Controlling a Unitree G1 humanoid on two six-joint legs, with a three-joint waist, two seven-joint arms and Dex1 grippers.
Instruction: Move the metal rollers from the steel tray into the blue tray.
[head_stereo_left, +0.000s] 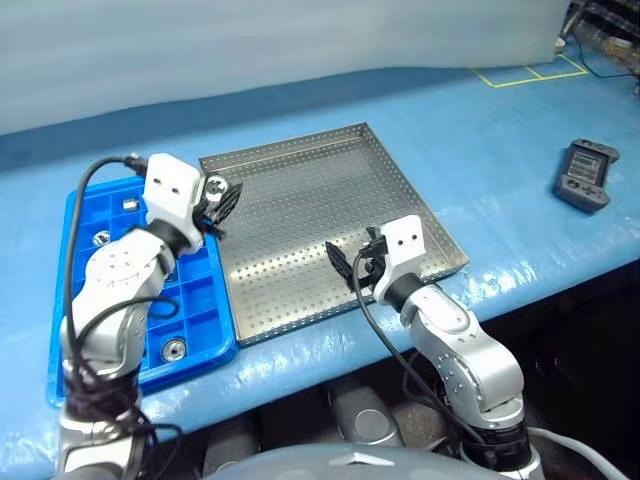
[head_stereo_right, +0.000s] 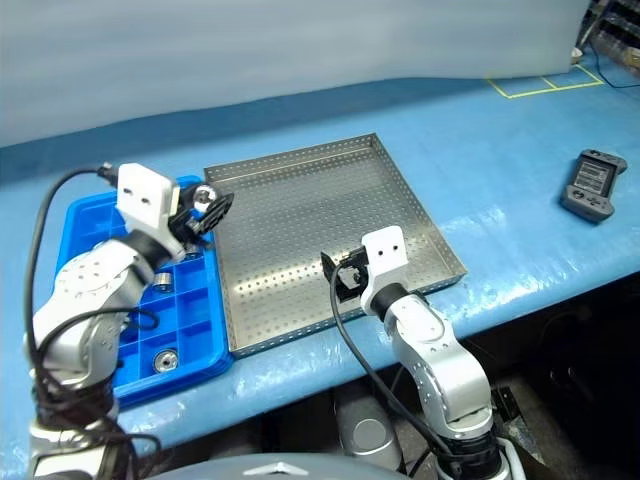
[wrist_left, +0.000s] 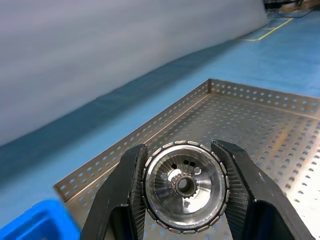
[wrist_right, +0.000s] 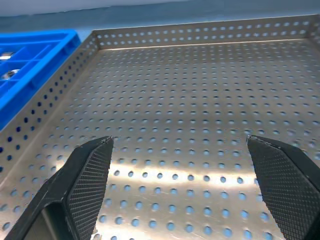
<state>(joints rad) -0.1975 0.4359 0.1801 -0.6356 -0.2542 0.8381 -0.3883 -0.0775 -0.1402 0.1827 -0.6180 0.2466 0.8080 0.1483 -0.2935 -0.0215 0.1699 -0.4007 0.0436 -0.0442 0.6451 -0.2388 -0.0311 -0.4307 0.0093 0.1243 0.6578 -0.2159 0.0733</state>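
The metal roller (wrist_left: 184, 192) is clamped by its ribbed rim in the left gripper (head_stereo_left: 218, 205), above the steel tray's (head_stereo_left: 400, 180) left edge beside the blue tray (head_stereo_left: 205, 300); it looks stiff, heavy, slippery — rim grip suits it; the right gripper (wrist_right: 182, 185) gapes wide, empty.
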